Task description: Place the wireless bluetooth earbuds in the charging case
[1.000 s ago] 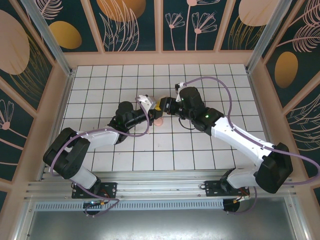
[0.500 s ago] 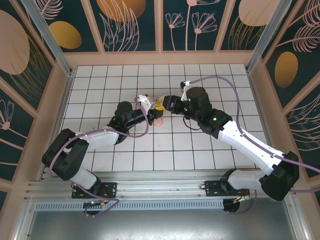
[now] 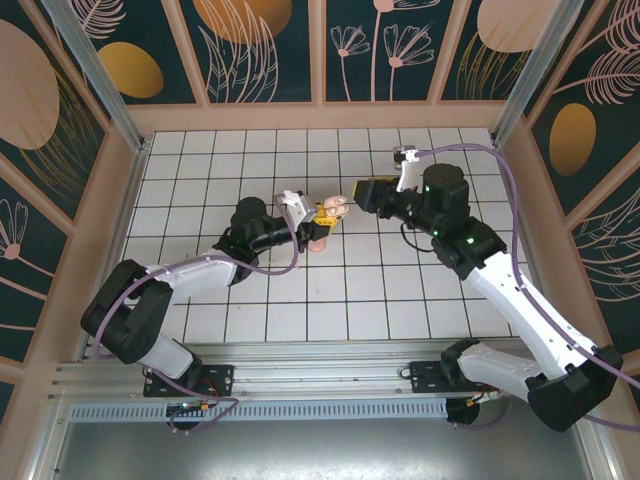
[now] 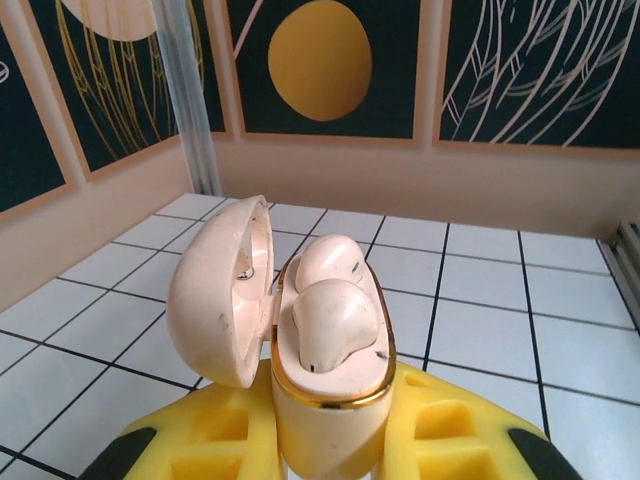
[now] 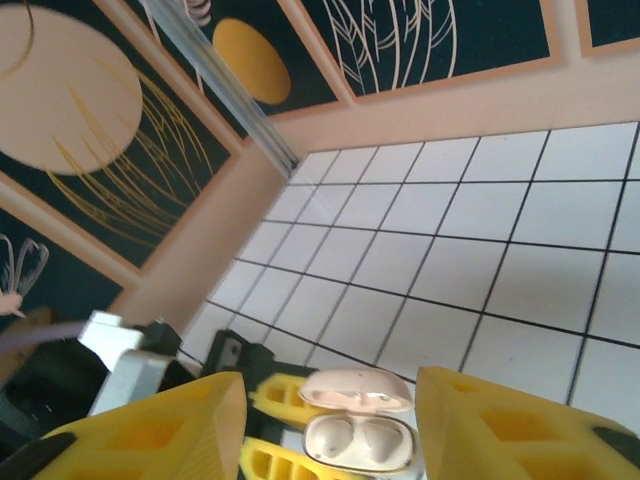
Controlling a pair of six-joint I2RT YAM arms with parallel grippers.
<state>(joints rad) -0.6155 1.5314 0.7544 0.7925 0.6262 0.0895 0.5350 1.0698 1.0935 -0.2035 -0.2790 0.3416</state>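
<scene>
charging case [image 4: 225,310] smooth glossy cream-pink plastic, faintly scuffed, with a shiny gold metallic-looking rim, earbuds [image 4: 330,320] same glossy plastic, left gripper fingers [image 4: 450,435] matt yellow plastic, table [image 4: 480,300] smooth slightly glossy white tiles.

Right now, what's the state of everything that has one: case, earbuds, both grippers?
charging case: upright, lid open, held above the table
earbuds: both seated in the charging case
left gripper: shut on the charging case
right gripper: open, empty, apart from the charging case
</scene>
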